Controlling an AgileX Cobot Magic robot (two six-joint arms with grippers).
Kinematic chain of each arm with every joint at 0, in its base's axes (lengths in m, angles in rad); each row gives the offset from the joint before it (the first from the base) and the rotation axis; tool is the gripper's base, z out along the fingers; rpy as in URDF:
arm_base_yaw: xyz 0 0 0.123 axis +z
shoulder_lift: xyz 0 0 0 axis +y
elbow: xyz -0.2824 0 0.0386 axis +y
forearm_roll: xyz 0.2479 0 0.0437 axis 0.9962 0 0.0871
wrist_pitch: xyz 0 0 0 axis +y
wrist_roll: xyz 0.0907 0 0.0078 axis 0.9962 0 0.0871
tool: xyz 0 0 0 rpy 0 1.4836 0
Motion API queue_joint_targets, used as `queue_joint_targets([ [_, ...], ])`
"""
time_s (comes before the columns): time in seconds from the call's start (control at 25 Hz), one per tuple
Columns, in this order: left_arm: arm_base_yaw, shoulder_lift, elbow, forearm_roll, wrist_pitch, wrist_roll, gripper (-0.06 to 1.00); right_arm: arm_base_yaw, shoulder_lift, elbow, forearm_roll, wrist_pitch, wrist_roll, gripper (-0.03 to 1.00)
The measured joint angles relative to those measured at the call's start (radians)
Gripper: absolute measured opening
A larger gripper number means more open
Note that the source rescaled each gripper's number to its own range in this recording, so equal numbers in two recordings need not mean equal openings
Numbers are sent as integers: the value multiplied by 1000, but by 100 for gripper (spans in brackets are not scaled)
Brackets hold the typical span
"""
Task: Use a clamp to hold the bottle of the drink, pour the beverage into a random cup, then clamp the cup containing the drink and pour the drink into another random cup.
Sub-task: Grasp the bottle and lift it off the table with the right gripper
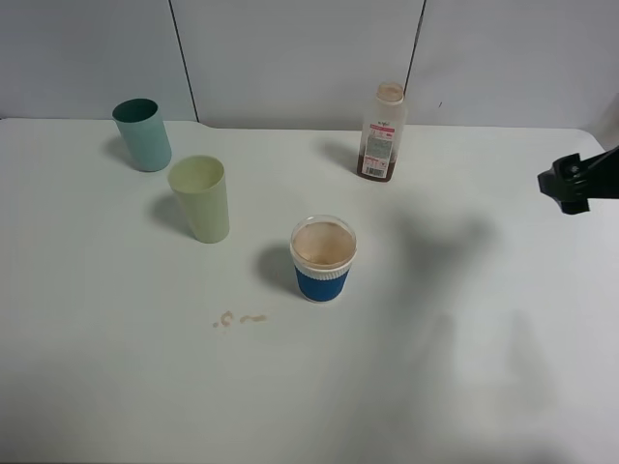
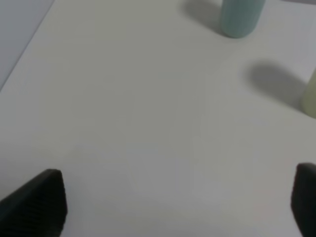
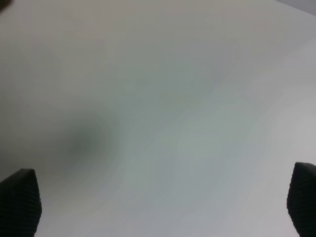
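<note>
The bottle (image 1: 380, 135) stands upright near the far edge of the white table (image 1: 464, 387), right of the middle, with its wide neck uncapped. The drink (image 1: 375, 173) shows as a dark brown band in its lowest part, below the white-and-pink label.

The teal tumbler (image 1: 142, 135) stands toward the far left corner. The pale yellow-green tumbler (image 1: 200, 198) is upright near it, a little closer to the near edge and to the middle, and the two are apart. Its inside looks as pale as its wall.

The blue-sleeved paper cup (image 1: 323, 258) stands about the middle of the table, well apart from the bottle and from both tumblers. Its inside is brown; whether that is liquid or only stain I cannot tell. A few small brown drops (image 1: 238, 318) lie on the table between this cup and the near left corner.

A black part of the right arm (image 1: 577, 180) reaches in over the right edge, clear of everything.

The left jaws stand wide apart with only bare table between them; that wrist view also shows the teal tumbler (image 2: 239, 17) and a sliver of the pale yellow-green tumbler (image 2: 311, 98) beyond. The right jaws are spread wide too, with nothing held, over blurred bare table.
</note>
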Motion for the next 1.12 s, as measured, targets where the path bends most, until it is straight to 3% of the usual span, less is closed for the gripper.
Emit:
queue_joint_targets([
  [0.16, 0, 0, 0, 0, 0, 0, 75, -76, 1, -2, -47, -62, 0, 100],
  [0.4, 0, 0, 0, 0, 0, 0, 75, -152, 12, -2, -61, -247, -1, 100],
  [1.12, 0, 0, 0, 0, 0, 1, 75, -157, 307, -3, -69, -460, -49, 100],
])
